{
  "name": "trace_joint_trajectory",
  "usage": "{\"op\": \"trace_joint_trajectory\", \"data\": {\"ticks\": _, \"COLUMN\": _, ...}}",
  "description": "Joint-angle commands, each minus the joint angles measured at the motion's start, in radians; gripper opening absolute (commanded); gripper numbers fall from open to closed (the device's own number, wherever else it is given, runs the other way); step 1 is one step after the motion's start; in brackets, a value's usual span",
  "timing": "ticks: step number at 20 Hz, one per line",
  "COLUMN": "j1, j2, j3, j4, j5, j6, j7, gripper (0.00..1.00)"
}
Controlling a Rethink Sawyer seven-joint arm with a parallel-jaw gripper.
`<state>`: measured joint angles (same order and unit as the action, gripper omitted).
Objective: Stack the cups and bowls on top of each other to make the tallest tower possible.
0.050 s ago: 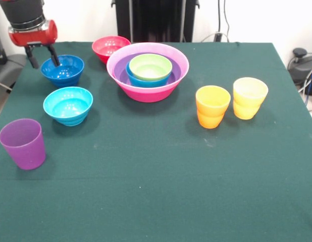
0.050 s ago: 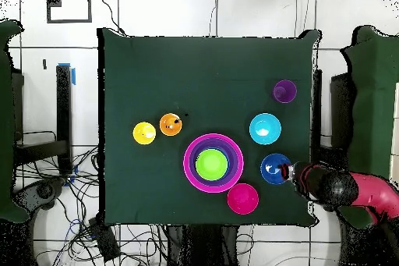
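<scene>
Front view: the end effector (image 1: 43, 57) hangs at the counter's (image 1: 161, 191) 10 o'clock corner, its two dark fingers spread apart; one finger (image 1: 54, 55) dips inside the dark blue bowl (image 1: 63, 70), the other (image 1: 31, 58) stands outside its rim, so the rim lies between them. At 6 o'clock from that bowl sits the cyan bowl (image 1: 68, 105), and further toward 7 o'clock the purple cup (image 1: 22, 143) stands upright. The tower (image 1: 148, 70) sits near 12 o'clock: a hot-pink bowl holding a purple one, a blue one and a lime green bowl (image 1: 150, 66) nested on top. The red-pink bowl (image 1: 110, 48) lies just beside it at 10 o'clock. At 3 o'clock of the tower the orange cup (image 1: 212, 106) and the yellow cup (image 1: 250, 97) stand side by side.

Overhead view: the end effector (image 2: 290, 172) meets the dark blue bowl (image 2: 275, 168) at its 3 o'clock rim. The tower (image 2: 213, 162) lies centre-low, the red-pink bowl (image 2: 242, 198) at its 5 o'clock, the cyan bowl (image 2: 265, 128) at 2 o'clock.
</scene>
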<state>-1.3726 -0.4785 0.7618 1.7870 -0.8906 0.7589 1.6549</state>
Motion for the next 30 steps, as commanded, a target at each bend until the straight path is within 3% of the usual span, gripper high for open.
{"op": "trace_joint_trajectory", "data": {"ticks": 1, "j1": 0.026, "j2": 0.050, "j3": 0.002, "j4": -0.092, "j5": -0.040, "j6": 0.048, "j7": -0.328, "gripper": 1.00}}
{"op": "trace_joint_trajectory", "data": {"ticks": 9, "j1": 0.021, "j2": 0.087, "j3": 0.008, "j4": -0.154, "j5": -0.037, "j6": 0.074, "j7": -0.387, "gripper": 1.00}}
{"op": "trace_joint_trajectory", "data": {"ticks": 23, "j1": 0.003, "j2": 0.112, "j3": 0.020, "j4": -0.139, "j5": -0.032, "j6": 0.028, "j7": -0.404, "gripper": 1.00}}
{"op": "trace_joint_trajectory", "data": {"ticks": 24, "j1": 0.000, "j2": 0.113, "j3": 0.022, "j4": -0.137, "j5": -0.031, "j6": 0.023, "j7": -0.404, "gripper": 0.00}}
{"op": "trace_joint_trajectory", "data": {"ticks": 30, "j1": -0.005, "j2": 0.118, "j3": 0.030, "j4": -0.132, "j5": -0.023, "j6": 0.023, "j7": -0.419, "gripper": 0.00}}
